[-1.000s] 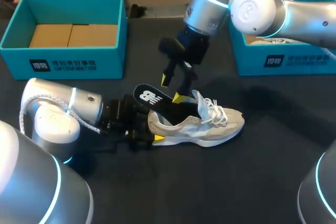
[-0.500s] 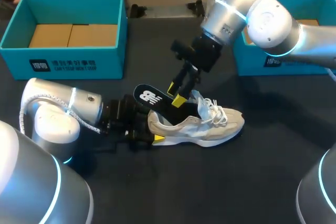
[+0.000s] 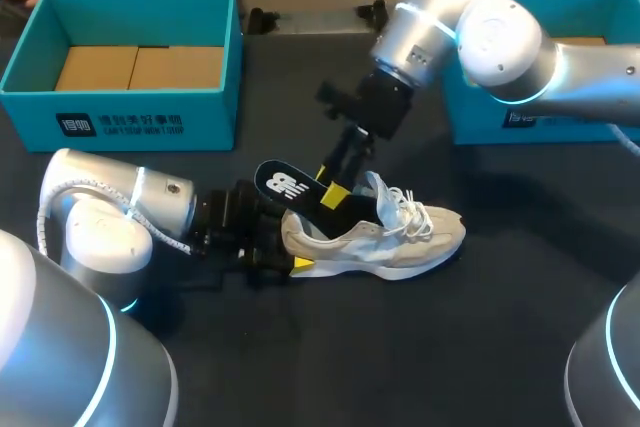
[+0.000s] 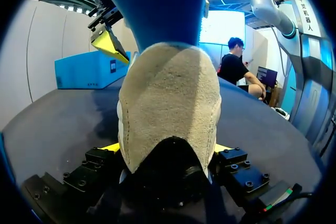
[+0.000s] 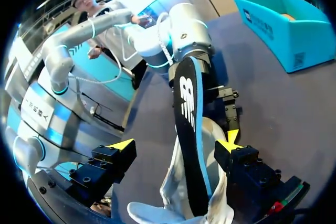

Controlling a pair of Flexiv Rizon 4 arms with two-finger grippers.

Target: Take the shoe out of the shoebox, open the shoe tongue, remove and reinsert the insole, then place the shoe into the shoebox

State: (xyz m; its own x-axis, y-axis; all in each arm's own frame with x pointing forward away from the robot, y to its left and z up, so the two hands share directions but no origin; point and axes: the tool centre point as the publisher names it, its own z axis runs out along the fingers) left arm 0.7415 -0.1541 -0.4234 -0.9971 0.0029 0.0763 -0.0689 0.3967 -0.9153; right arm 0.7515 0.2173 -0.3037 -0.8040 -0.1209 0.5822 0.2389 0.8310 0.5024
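A beige suede-and-mesh sneaker with white laces is laid on its sole at the middle of the frame, on the black table, toe towards the right; its heel is clamped from both sides by the left gripper; a black foam insole with a white logo is stuck half out of the opening, tilted up over the heel; the right gripper is held at the opening, fingers spread apart, the insole between them with a clear gap on one side; a teal cardboard shoebox is set at upper left, a second teal shoebox at upper right.
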